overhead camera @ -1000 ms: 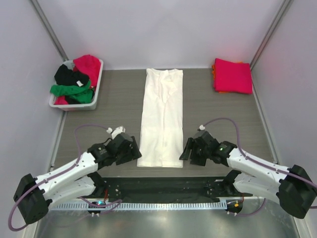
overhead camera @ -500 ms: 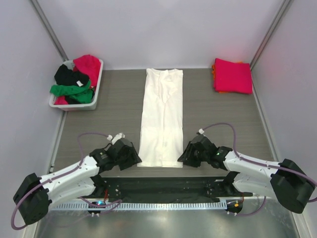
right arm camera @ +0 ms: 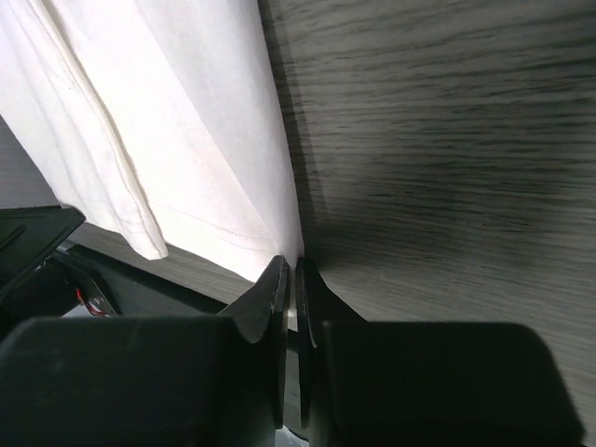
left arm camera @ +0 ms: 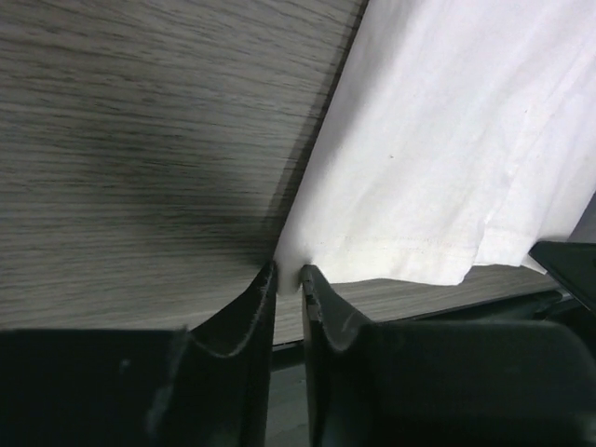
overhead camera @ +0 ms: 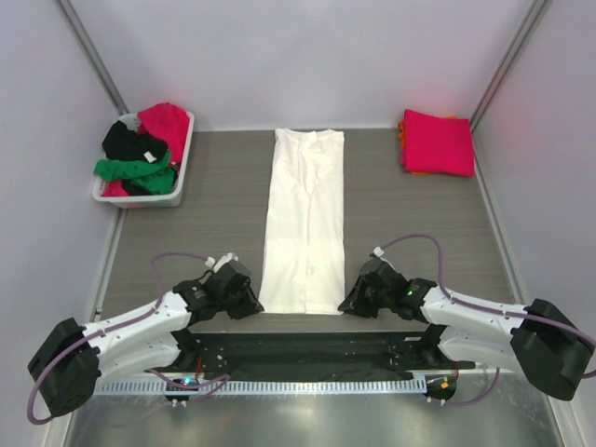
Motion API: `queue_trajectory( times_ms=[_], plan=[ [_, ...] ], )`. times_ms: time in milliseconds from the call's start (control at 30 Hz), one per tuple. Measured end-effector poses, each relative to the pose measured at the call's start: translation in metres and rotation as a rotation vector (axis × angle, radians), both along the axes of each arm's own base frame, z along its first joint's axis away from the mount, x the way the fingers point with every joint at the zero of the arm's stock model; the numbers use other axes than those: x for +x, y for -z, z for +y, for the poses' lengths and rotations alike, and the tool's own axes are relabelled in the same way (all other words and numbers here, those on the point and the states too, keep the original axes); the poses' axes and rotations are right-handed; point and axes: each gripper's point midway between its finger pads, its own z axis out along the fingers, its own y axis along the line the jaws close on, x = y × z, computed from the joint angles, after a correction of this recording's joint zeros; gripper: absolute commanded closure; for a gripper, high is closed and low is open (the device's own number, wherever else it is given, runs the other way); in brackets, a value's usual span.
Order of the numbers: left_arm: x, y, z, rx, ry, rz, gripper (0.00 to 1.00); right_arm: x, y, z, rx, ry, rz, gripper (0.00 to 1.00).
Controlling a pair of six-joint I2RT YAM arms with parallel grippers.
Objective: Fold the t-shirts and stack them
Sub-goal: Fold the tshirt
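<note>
The step in hand is the crosswise fold of the cream-white t-shirt (overhead camera: 304,223). It lies flat in the middle of the table (overhead camera: 205,214) as a long narrow strip, its sides already turned in. One short end lies at the far side of the table, and the other is nearest the arm bases.

The left fingers (left arm camera: 247,312) are closed on the near left corner of that strip, and a tip of cloth shows pinched between them. The right fingers (right arm camera: 265,298) are closed on the near right corner, with the cloth edge running straight into the pinch. Both grips sit low, at table level, and both wrist views show that near end lying on the table, not yet lifted.

Two finished pieces sit in the far right corner: a magenta-pink t-shirt (overhead camera: 438,142) folded on top of an orange t-shirt (overhead camera: 402,132). The white basket (overhead camera: 149,198) at the far left holds the black t-shirt (overhead camera: 121,140), the green t-shirt (overhead camera: 130,169) and the red t-shirt (overhead camera: 166,119), all unfolded.

In my judgement, your next move calls for raising both corners together and carrying them evenly toward the far end. Keep the arms level with each other so that the edge stays square. Each grip takes only a little cloth at the very corner, so a quick pull could slip it free.
</note>
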Motion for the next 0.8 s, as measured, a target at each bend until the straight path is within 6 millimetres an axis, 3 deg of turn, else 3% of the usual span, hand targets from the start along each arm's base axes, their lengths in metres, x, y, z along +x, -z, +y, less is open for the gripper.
queue_trajectory(
  times_ms=[133, 400, 600, 800],
  plan=[
    [-0.001, 0.006, -0.001, 0.013, 0.005, 0.021, 1.00, -0.001, 0.001, -0.003, -0.005, 0.006, 0.000, 0.99],
    [-0.013, -0.004, -0.011, -0.011, 0.057, 0.013, 1.00, -0.013, -0.007, -0.017, -0.028, 0.004, -0.006, 0.99],
    [-0.017, -0.057, -0.024, -0.066, 0.082, -0.057, 1.00, -0.025, -0.028, -0.026, -0.041, 0.011, -0.015, 0.99],
    [0.008, -0.122, -0.029, -0.058, 0.043, -0.171, 1.00, 0.002, -0.080, -0.028, -0.083, 0.077, -0.118, 0.99]
  ],
)
